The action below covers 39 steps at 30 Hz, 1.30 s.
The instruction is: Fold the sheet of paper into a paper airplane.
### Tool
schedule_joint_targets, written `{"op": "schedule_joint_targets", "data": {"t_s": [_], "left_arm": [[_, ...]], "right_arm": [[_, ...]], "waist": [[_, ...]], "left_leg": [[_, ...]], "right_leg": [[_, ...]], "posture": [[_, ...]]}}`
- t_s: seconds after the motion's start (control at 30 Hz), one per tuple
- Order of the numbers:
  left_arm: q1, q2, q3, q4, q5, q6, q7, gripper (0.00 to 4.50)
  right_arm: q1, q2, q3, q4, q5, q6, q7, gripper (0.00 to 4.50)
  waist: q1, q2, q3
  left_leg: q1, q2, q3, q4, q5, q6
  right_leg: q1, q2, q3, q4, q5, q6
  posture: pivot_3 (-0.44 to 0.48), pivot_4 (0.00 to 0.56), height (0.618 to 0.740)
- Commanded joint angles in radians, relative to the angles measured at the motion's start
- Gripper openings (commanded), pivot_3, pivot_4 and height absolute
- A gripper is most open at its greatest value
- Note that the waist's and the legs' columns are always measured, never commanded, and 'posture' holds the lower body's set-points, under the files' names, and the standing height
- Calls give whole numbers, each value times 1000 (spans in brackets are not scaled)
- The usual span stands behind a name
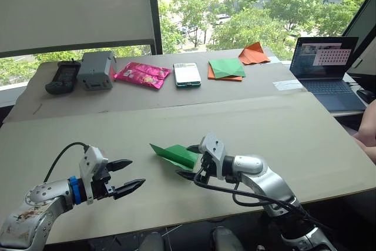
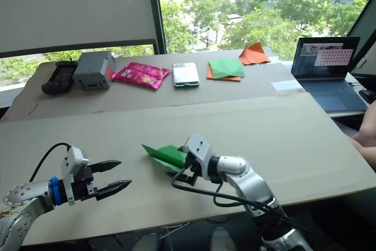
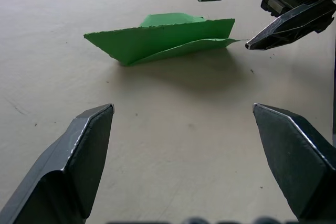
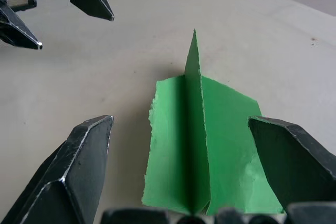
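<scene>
Although the folding looks nearly finished, the paper airplane (image 1: 174,155) is not yet let alone: it lies on the near middle of the tabletop (image 1: 305,139) as a narrow bright green dart with a raised fin along its centre, its point aimed left. The right claw (image 1: 189,162) sits at its tail end with fingers spread wide on either side of the paper, touching or just off it; I cannot tell which, and it grips nothing. The left claw (image 1: 130,175) hovers near the nose, apart from it, also wide open and empty. My judgement is that the main creases are done and only a final pressing or release is left. At the far edge lie a lighter green paper square (image 1: 227,67), an orange paper piece (image 1: 254,54) and a pink packet (image 1: 141,74); its print and the laptop (image 1: 326,66) screen are too small to read.
</scene>
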<state>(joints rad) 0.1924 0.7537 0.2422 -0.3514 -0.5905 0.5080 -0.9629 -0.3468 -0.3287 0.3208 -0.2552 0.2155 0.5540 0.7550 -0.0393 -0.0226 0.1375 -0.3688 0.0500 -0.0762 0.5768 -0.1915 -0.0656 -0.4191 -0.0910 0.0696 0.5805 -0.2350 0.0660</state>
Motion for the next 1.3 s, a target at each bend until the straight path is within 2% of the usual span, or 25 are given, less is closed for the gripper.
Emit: {"op": "schedule_joint_targets", "data": {"t_s": [0.03,0.23,0.7,0.83,0.9,1.13,1.17,1.3], "left_arm": [[-14,11,1,-16,-3,1,-4,4491],[-17,8,-1,-20,-7,7,3,4491],[-20,8,6,-34,-9,20,15,4491],[-21,5,5,-34,-9,20,15,4500],[-21,5,4,-34,-9,20,15,4500],[-23,8,8,-35,-10,24,17,4500],[-23,9,9,-36,-11,26,17,4500],[-24,11,11,-35,-9,27,19,4500]], "right_arm": [[-39,0,-33,-15,3,-5,-20,4500],[-26,-14,1,28,-37,-51,-22,4500],[-10,-1,38,111,-95,-139,-21,4500],[-4,2,42,117,-101,-143,-21,3357],[0,2,46,121,-105,-146,-21,2575],[9,3,56,134,-120,-150,-17,253],[9,4,57,135,-121,-150,-17,32],[13,6,63,132,-127,-148,-16,32]], "waist": [[1,0,0],[1,0,-1],[-1,-1,-2],[-1,-1,-2],[-1,-1,-2],[-1,-1,-2],[-1,-1,-2],[-1,-1,-2]], "left_leg": [[0,0,0,0,0,0],[0,0,0,0,3,5],[1,0,-1,0,3,5],[1,0,-1,1,3,5],[1,0,-1,0,3,5],[1,0,-1,1,3,5],[1,0,-1,1,3,5],[1,0,-1,1,3,5]], "right_leg": [[0,0,0,0,0,0],[1,0,0,0,1,0],[0,1,1,13,1,0],[0,1,1,13,1,0],[0,1,1,13,1,0],[0,1,1,13,1,0],[0,1,1,13,1,0],[0,1,1,13,1,0]], "posture": [[0,150,732],[0,150,732],[0,150,732],[0,150,732],[0,150,732],[0,150,732],[0,150,732],[0,150,732]]}}
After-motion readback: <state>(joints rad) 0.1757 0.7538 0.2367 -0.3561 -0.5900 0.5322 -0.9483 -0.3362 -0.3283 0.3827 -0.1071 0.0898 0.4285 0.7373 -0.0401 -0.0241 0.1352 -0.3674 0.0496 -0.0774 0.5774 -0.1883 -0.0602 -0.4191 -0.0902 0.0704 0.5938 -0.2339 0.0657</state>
